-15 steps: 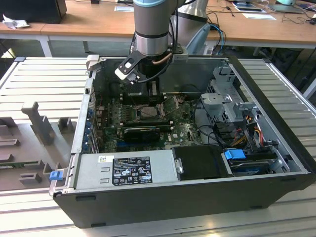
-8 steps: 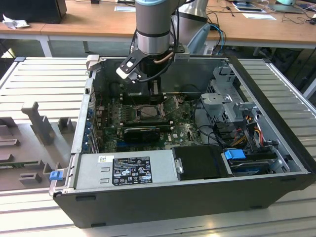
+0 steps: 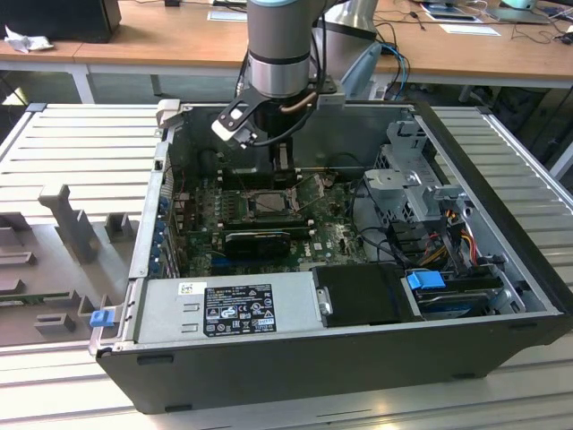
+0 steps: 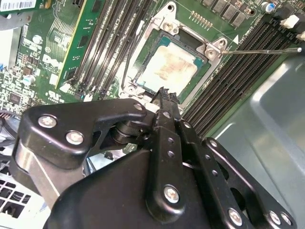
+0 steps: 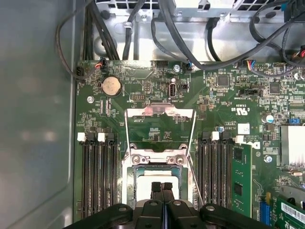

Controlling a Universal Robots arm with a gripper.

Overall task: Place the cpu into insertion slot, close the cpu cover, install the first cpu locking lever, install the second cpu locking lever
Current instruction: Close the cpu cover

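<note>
The cpu (image 4: 167, 69), a pale silver square, lies inside the insertion slot (image 4: 200, 78) on the green motherboard. It also shows in the first wrist view as the cpu (image 5: 159, 174) just beyond my fingertips. The cpu cover (image 5: 159, 113), a thin metal frame with a square window, stands swung open on the far side of the slot's hinge screws. A thin locking lever (image 4: 262, 50) sticks out from one socket corner, unlatched. My gripper (image 5: 162, 185) is shut with nothing between its fingers and hovers just over the slot's near edge. From outside, the gripper (image 3: 255, 161) hangs inside the case above the insertion slot (image 3: 269, 202).
Black memory slots (image 5: 97, 176) flank the socket on both sides. Cable bundles (image 5: 190, 43) cross the board's far edge. The open computer case (image 3: 501, 233) holds a power supply (image 3: 233, 305) along its front and a drive cage (image 3: 412, 170) at the exterior view's right.
</note>
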